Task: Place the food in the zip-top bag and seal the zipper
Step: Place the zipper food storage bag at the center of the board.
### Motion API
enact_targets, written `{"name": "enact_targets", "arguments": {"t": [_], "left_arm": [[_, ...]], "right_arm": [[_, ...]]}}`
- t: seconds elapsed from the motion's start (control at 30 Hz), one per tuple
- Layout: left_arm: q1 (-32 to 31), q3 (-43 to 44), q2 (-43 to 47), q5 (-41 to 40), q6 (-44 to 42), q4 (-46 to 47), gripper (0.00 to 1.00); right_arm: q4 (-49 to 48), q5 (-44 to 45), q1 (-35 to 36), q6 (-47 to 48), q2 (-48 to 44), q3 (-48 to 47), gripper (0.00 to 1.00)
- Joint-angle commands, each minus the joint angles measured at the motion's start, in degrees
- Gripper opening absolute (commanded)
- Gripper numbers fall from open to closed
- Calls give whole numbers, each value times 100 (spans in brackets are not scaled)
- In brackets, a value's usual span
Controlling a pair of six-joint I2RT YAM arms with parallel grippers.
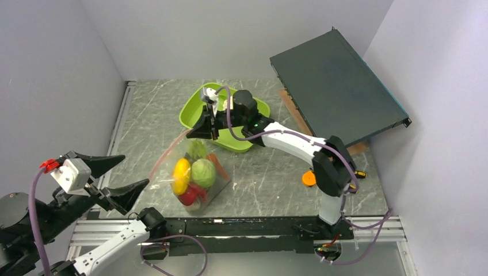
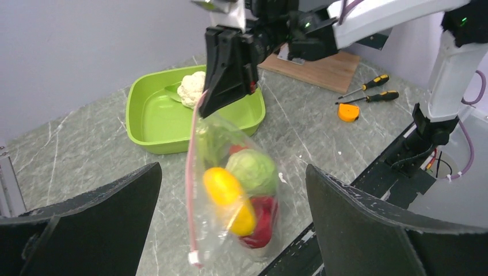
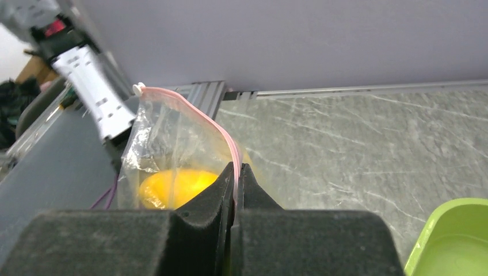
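The right gripper [image 3: 236,172], jaws pinched tight on the pink zipper strip [image 3: 190,106] of a clear, crinkly zip-top bag [image 1: 198,181], holds the bag's top edge up just in front of a lime-green plastic tray [image 1: 193,112]. Inside the bag, on the tray's near side, sit a yellow toy fruit [image 1: 181,175], a round green toy cabbage [image 1: 203,172] and a red toy piece [image 1: 191,196]. A white toy cauliflower [image 2: 191,89] lies inside the tray. The left gripper [image 1: 136,169], jaws spread wide and holding nothing, hovers well off to the tray's near left.
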State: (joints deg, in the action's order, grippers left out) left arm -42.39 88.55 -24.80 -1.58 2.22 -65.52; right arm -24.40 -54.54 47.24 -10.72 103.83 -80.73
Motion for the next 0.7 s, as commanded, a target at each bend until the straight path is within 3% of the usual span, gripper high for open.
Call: {"name": "enact_targets", "arguments": {"t": [0.0, 0.13, 0.33, 0.53, 0.67], "left_arm": [[20, 172, 73, -277, 223, 212, 100], [16, 125, 135, -333, 303, 274, 100], [20, -93, 287, -731, 538, 321, 100], [20, -315, 365, -673, 706, 451, 100], [19, -452, 419, -892, 816, 452, 100]], "right_arm": [[-954, 579, 32, -1260, 745, -734, 0], [-1119, 1316, 123, -1833, 1448, -1161, 4], [-587, 3112, 323, -1944, 2083, -1557, 12], [-219, 3479, 418, -1501, 2659, -1979, 43], [850, 4019, 547, -842, 2780, -2542, 60]]}}
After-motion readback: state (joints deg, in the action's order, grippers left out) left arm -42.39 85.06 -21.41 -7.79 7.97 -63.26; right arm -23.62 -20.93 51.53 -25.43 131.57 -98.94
